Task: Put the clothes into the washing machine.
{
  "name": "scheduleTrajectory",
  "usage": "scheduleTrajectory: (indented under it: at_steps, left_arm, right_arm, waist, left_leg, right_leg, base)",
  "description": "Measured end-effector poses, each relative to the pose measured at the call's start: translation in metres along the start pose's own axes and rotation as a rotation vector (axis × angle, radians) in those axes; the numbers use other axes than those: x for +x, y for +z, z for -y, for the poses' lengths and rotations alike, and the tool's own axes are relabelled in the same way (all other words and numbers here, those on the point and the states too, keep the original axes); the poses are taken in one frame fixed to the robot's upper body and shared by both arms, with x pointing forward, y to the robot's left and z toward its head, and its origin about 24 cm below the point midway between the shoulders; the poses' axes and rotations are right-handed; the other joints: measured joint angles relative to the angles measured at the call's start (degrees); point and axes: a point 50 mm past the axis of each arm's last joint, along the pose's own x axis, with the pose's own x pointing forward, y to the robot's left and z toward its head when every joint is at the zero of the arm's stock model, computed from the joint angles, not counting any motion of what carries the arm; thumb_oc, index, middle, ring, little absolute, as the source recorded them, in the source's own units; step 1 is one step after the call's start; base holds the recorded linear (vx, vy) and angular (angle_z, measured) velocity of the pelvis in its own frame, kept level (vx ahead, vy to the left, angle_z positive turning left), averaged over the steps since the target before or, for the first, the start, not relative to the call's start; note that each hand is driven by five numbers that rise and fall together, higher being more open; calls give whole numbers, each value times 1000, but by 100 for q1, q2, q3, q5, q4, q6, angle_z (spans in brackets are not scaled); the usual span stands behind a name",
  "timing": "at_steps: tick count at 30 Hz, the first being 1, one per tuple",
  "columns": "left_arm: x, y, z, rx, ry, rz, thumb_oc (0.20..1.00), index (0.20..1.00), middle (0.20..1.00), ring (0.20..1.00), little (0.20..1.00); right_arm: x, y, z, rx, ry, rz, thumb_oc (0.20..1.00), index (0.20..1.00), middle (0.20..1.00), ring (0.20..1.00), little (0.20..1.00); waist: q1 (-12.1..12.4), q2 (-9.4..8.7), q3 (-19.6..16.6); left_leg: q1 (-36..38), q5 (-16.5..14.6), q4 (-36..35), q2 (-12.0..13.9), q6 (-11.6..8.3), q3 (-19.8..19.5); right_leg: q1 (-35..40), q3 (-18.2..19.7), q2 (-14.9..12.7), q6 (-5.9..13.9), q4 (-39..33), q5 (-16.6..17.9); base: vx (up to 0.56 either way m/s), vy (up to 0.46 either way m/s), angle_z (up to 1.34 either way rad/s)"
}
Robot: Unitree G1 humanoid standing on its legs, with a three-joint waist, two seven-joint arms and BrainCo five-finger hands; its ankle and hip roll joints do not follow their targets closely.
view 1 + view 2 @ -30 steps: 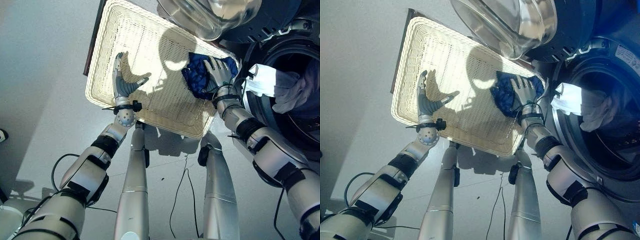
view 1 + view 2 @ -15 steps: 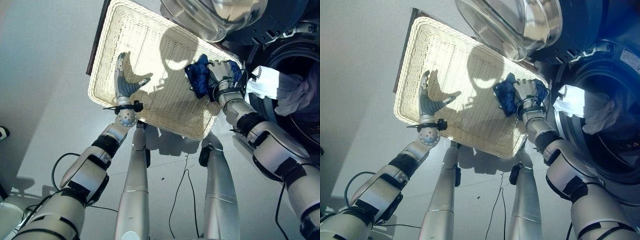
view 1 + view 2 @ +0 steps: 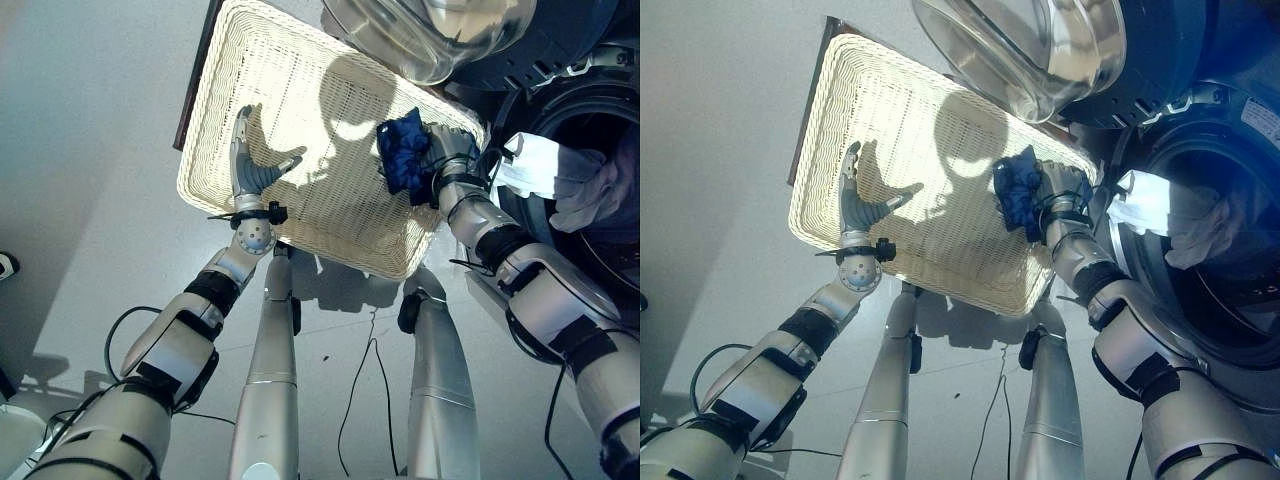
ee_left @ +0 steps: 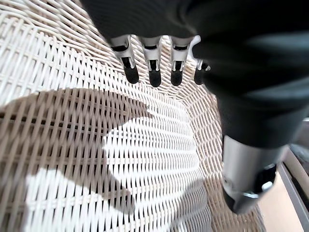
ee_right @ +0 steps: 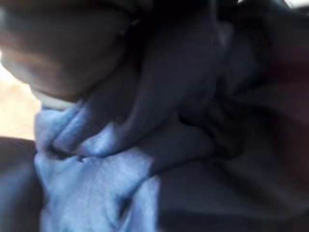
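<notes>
Because our right hand [image 3: 447,152] has bunched the blue cloth [image 3: 404,152] in curled fingers at the basket's [image 3: 300,60] end nearest the washer [image 3: 590,180], we judge it ready to lift across. Our left hand [image 3: 246,165] hovers spread over bare wicker. Pale garments [image 3: 560,175] sit in the drum; grey floor [image 3: 90,150] lies around.

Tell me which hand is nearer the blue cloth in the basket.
Right. The right hand is closed on the blue cloth at the wicker basket's washer-side end. The left hand hangs open over the basket's opposite side, well apart from the cloth.
</notes>
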Motion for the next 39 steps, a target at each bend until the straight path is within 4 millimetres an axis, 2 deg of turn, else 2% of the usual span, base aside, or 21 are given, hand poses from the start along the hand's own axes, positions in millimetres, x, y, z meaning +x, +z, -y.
scheduleTrajectory:
  at_steps: [2, 3, 4, 6, 7, 8, 9, 10, 12, 13, 15, 17, 19, 21, 26, 34, 39]
  left_arm:
    - [-1, -4, -6, 5, 12, -11, 1000, 1000, 1000, 1000, 1000]
    - [-1, -4, -7, 9, 10, -11, 1000, 1000, 1000, 1000, 1000]
    - [-2, -6, -8, 13, 9, -16, 1000, 1000, 1000, 1000, 1000]
    - [-5, -10, -10, 24, 10, -27, 1000, 1000, 1000, 1000, 1000]
    - [-5, -10, -10, 24, 10, -27, 1000, 1000, 1000, 1000, 1000]
    - [-5, -14, -15, 35, 19, -35, 1000, 1000, 1000, 1000, 1000]
    - [-5, -14, -15, 35, 19, -35, 1000, 1000, 1000, 1000, 1000]
    - [-9, -20, -20, 45, 31, -54, 1000, 1000, 1000, 1000, 1000]
    - [-9, -20, -20, 45, 31, -54, 1000, 1000, 1000, 1000, 1000]
    - [-9, -22, -25, 52, 44, -62, 1000, 1000, 1000, 1000, 1000]
    - [-4, -19, -31, 55, 43, -35, 1000, 1000, 1000, 1000, 1000]
    - [-1, -23, -45, 69, 75, -46, 1000, 1000, 1000, 1000, 1000]
    - [1, -25, -50, 76, 83, -53, 1000, 1000, 1000, 1000, 1000]
    - [1, -24, -50, 67, 75, -44, 1000, 1000, 1000, 1000, 1000]
    - [1, -24, -50, 57, 74, -34, 1000, 1000, 1000, 1000, 1000]
    - [3, -27, -54, 60, 66, -54, 1000, 1000, 1000, 1000, 1000]
    - [4, -27, -53, 61, 65, -53, 1000, 1000, 1000, 1000, 1000]
  right_arm:
    - [-9, -15, -3, 277, 72, -30, 200, 200, 200, 200, 200]
    - [-12, -21, -4, 359, 88, -42, 200, 200, 200, 200, 200]
    - [-20, -33, -2, 539, 109, -58, 200, 200, 200, 200, 200]
    - [-29, -42, 2, 794, 117, -30, 200, 200, 200, 200, 200]
    - [-29, -42, 2, 794, 117, -30, 200, 200, 200, 200, 200]
    - [-32, -44, 4, 945, 125, 5, 200, 200, 200, 200, 200]
    - [-32, -44, 4, 945, 125, 5, 200, 200, 200, 200, 200]
    - [-33, -44, 10, 1085, 104, 53, 200, 200, 200, 200, 200]
    - [-33, -44, 10, 1085, 104, 53, 200, 200, 200, 200, 200]
    - [-34, -42, 19, 1185, 101, 112, 200, 200, 200, 200, 200]
    - [-35, -46, 46, 1322, 55, 196, 200, 200, 200, 200, 200]
    - [-34, -52, 73, 1435, -63, 279, 200, 200, 200, 200, 200]
    - [-35, -57, 98, 1492, -152, 346, 200, 200, 200, 200, 200]
    - [-36, -61, 106, 1527, -188, 364, 200, 200, 200, 200, 200]
    - [-35, -66, 108, 1559, -235, 354, 200, 200, 200, 200, 200]
    - [-36, -84, 116, 1570, -421, 235, 200, 200, 200, 200, 200]
    - [-39, -115, 103, 1449, -497, -185, 200, 200, 200, 200, 200]
  waist:
    - [-20, 0, 0]
    - [-24, -1, 0]
    - [-58, -3, 2]
    - [-133, -7, 3]
    - [-133, -7, 3]
    - [-184, -8, 4]
    - [-184, -8, 4]
    - [-320, -10, 5]
    - [-320, -10, 5]
    - [-469, -19, 9]
    - [-458, -27, 14]
    - [-463, -27, 13]
    - [-480, -27, 14]
    - [-477, -27, 13]
    - [-466, -28, 14]
    - [-469, -29, 13]
    - [-449, -29, 13]
  left_leg:
    - [1, -5, 1, 5, -4, 2]
    - [1, -8, 1, 6, -3, 2]
    - [1, -17, 12, 6, 0, 9]
    - [-2, -41, 49, 5, 3, 25]
    - [-2, -41, 49, 5, 3, 25]
    - [-1, -60, 76, 6, 10, 46]
    - [-1, -60, 76, 6, 10, 46]
    - [-1, -76, 101, 14, 13, 70]
    - [-1, -76, 101, 14, 13, 70]
    - [1, -91, 120, 69, -9, 76]
    - [2, -112, 124, 158, -35, 105]
    - [6, -114, 125, 174, -39, 104]
    - [6, -114, 121, 181, -40, 117]
    - [8, -114, 121, 186, -40, 107]
    - [8, -112, 126, 193, -37, 111]
    - [10, -110, 113, 197, -32, 98]
    - [26, -107, 112, 202, -28, 85]
  right_leg:
    - [-2, 0, 6, -2, -1, -1]
    - [-2, 0, 7, -2, -2, -1]
    - [-2, 4, 7, -3, -4, 0]
    - [4, 16, 8, -1, -3, 1]
    - [4, 16, 8, -1, -3, 1]
    - [12, 30, 11, 2, -8, 5]
    - [12, 30, 11, 2, -8, 5]
    - [7, 64, 28, 5, -15, 15]
    - [7, 64, 28, 5, -15, 15]
    - [13, 70, 94, -18, -48, 41]
    - [45, 73, 184, -51, -181, 118]
    - [57, 65, 203, -60, -200, 127]
    - [62, 72, 211, -60, -236, 152]
    - [74, 64, 217, -85, -246, 170]
    - [109, 60, 226, -80, -328, 223]
    - [183, 32, 232, -68, -456, 277]
    - [221, 9, 233, -86, -481, 306]
  base:
    - [0, 0, 0]
    - [10, 41, -1]
    - [9, 36, -1]
    - [7, 20, -1]
    - [0, 0, 0]
    - [0, 0, 0]
    - [3, 6, -7]
    - [2, 6, -5]
    - [2, 4, -6]
    - [14, -12, -13]
    - [20, -21, -19]
    - [9, -15, -7]
    - [5, -12, -2]
    - [0, 0, 0]
    - [0, 0, 0]
    - [4, -8, 0]
    - [3, -18, 0]
